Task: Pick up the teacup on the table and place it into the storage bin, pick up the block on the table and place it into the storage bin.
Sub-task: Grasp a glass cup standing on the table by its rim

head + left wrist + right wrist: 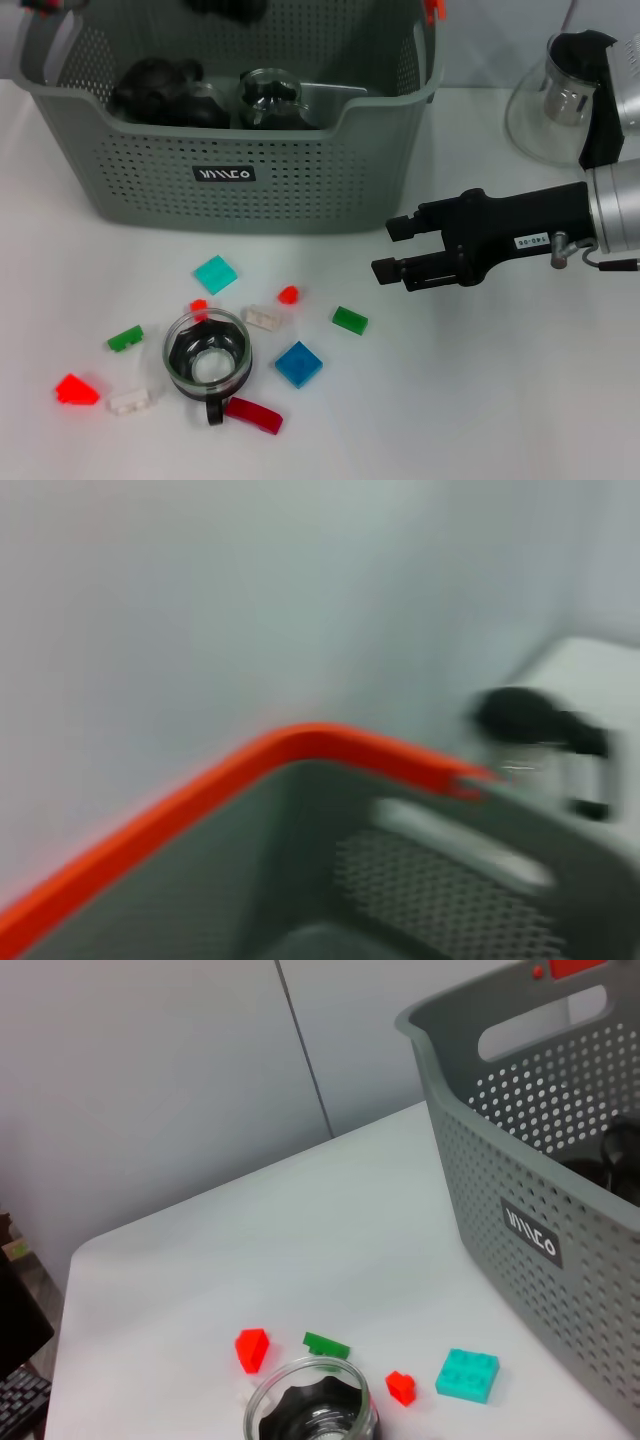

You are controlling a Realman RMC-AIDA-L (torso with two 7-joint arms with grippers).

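Red wedge block (76, 389) sits farthest to your left on the white table (520, 400), with a white brick (131, 402) and a green brick (125, 339) just beside it. Next along, the glass teacup (207, 360) stands upright among the scatter, black handle toward you, a curved red piece (253, 414) touching its base. Around it lie a teal tile (217, 273), a small red stud (288, 294), a white brick close to the cup rim, a blue tile (299, 364) and a green tile (350, 320).

Behind all this the storage bin (230, 180) stands on the table, black label facing you. Dark objects and a glassy item lie inside; what they are cannot be made out.

Right of the scatter, your right gripper (390, 250) hovers over the table, pointing left toward the blocks, fingers apart and holding nothing. It is well apart from the teacup and nearer the green tile. Far right, a clear glass teapot (548, 110) stands behind the arm.

Your left gripper does not show in any view; the left arm is only at the head view's top edge, and its wrist camera looks along the bin's orange-edged rim. Its jaw state cannot be told.

Judgement: neither pick appears done. The teacup is on the table, the blocks are all loose, and both placements remain.
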